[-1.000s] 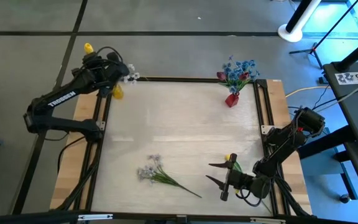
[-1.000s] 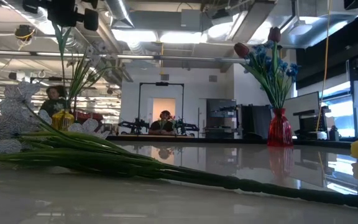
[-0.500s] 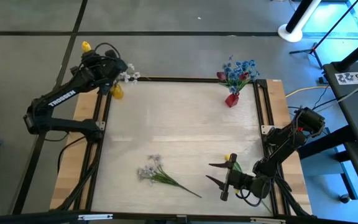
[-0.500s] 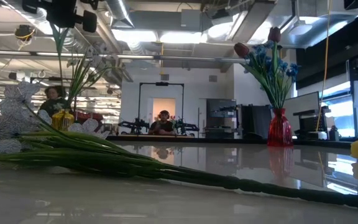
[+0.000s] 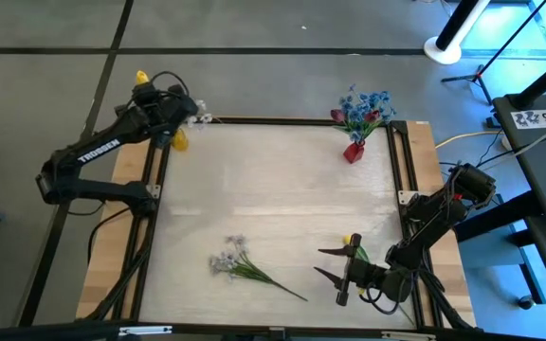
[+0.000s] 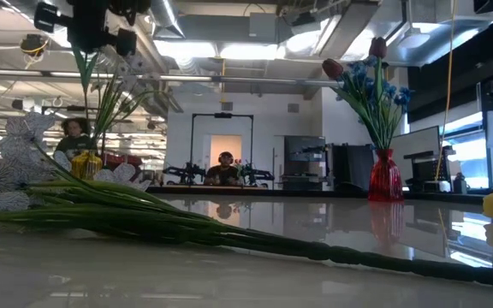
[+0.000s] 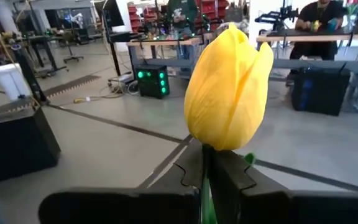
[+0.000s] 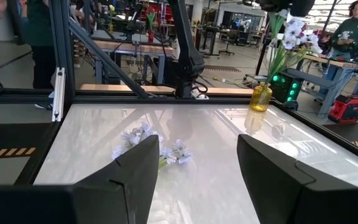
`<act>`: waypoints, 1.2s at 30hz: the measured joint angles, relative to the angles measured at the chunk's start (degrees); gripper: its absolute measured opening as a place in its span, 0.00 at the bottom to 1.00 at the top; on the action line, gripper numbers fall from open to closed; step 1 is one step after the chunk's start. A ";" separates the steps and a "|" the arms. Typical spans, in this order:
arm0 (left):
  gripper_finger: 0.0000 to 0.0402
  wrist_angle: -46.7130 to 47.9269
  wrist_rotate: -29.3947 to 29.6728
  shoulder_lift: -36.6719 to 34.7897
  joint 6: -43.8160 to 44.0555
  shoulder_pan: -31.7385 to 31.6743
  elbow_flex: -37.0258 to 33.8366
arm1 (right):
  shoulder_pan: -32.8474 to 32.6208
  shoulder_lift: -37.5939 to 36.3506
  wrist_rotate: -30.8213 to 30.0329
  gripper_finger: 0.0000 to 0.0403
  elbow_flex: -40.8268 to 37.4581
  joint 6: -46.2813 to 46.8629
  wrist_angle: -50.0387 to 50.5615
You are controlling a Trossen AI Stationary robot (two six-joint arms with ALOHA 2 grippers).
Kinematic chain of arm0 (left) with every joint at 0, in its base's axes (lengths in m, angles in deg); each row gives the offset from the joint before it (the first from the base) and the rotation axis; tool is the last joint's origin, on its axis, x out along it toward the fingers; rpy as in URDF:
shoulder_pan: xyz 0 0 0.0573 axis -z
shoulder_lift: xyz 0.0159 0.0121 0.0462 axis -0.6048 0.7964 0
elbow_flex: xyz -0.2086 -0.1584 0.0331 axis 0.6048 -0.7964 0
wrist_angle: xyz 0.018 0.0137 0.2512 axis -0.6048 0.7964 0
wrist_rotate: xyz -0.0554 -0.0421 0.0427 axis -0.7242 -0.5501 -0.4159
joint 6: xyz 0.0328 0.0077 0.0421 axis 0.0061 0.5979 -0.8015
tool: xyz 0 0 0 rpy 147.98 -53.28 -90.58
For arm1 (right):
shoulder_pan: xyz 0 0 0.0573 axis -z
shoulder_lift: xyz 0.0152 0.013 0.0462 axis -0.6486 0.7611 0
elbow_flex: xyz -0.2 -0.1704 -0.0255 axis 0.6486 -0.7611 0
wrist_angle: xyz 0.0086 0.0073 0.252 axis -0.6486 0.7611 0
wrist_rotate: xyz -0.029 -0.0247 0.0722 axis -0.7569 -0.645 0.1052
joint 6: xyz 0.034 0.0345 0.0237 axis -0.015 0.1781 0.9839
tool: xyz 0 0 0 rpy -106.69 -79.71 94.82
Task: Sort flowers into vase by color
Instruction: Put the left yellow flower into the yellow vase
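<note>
Gripping yellow tulip (image 7: 229, 87) stem, left claw (image 7: 211, 177) above yellow vase (image 5: 179, 141).

Overhead and table-level views, both on the red vase (image 5: 353, 151).

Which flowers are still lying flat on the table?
The pale white spray near the front edge; the blue cluster stands in the red vase.

yellow tulip (image 7: 229, 87) stem hidden between end effector fingers
</note>
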 joint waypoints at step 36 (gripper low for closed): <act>0.32 16.21 -42.43 0.28 -18.45 -7.25 13.40 | 0.02 0.00 0.07 0.54 0.00 -0.33 0.02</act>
